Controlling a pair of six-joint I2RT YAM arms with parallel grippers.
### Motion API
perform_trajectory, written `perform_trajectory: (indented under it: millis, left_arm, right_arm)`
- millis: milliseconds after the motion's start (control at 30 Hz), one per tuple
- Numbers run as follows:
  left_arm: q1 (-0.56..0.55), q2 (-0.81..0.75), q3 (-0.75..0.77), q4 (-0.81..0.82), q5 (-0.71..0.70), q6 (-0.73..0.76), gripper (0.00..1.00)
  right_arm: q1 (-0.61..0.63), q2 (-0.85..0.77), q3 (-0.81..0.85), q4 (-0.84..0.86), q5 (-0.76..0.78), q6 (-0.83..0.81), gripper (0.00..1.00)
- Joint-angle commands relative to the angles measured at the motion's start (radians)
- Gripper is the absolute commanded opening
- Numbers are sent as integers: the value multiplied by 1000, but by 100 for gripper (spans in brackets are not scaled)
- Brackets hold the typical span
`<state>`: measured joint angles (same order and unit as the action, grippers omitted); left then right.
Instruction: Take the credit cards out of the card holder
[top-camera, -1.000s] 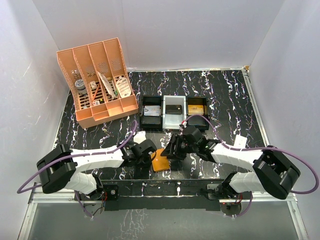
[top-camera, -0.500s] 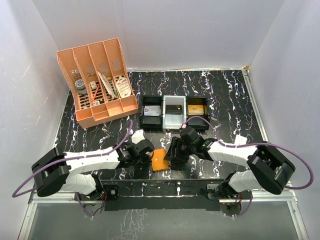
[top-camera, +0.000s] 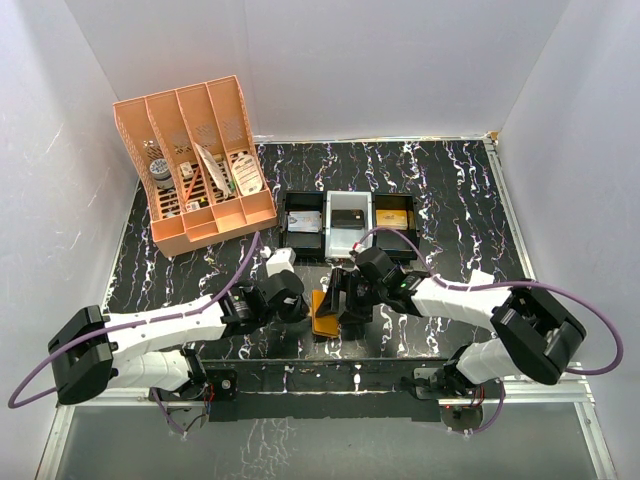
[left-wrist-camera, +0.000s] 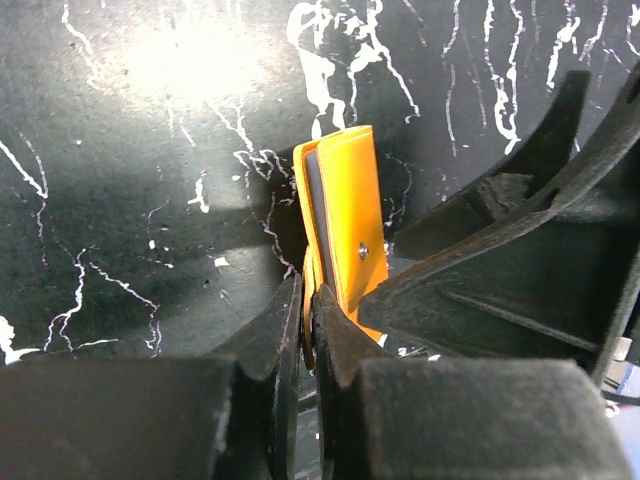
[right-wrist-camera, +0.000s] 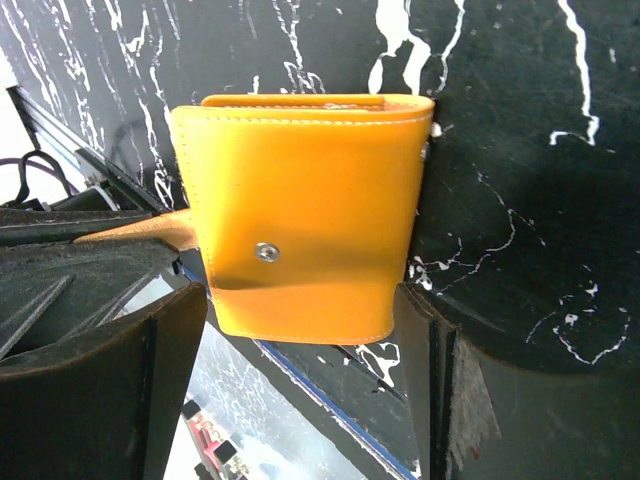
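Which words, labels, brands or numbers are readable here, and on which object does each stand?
None can be read.
The card holder shows a plain orange face with a metal snap, no print.
Items in the desk organizer may carry labels, but they are too small to read.

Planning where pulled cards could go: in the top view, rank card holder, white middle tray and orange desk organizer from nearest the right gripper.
1. card holder, at the right gripper, near edge.
2. white middle tray, just behind it.
3. orange desk organizer, far back left.
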<state>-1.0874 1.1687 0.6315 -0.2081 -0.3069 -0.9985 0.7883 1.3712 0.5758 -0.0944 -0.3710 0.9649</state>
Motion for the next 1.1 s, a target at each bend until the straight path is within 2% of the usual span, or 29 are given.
perform_trajectory:
  millis: [0,100,200,500,667,767,900,1067]
  left_arm:
    - [4,-9,55,38,18,66,0]
    - [4,-14,57,56,29,72,0]
    - [4,-15,64,45,24,78,0]
    - [4,-16,61,28,17,86,0]
    - [4,-13,67,14,17,83,0]
    - [4,-21,65,26,28,84,0]
    - [4,-23,67,33,34,86,0]
    - [4,-20,83,18,34,95,0]
  right_arm:
    - [5,-47,56,39,-20,-37,77]
    - [5,-43,65,31,-21,-41,81]
    - [5,-36,68,13,0,-29,79]
    - [2,-178,21,-87,176,11,56]
    - [-4,-181,14,-109,197,7,48]
    - [-4,-160,36,-105,151,-8,51]
    - [-3,-147,54,-30,57,-15,62]
    - [-3,-101,91,-41,39,-45,70]
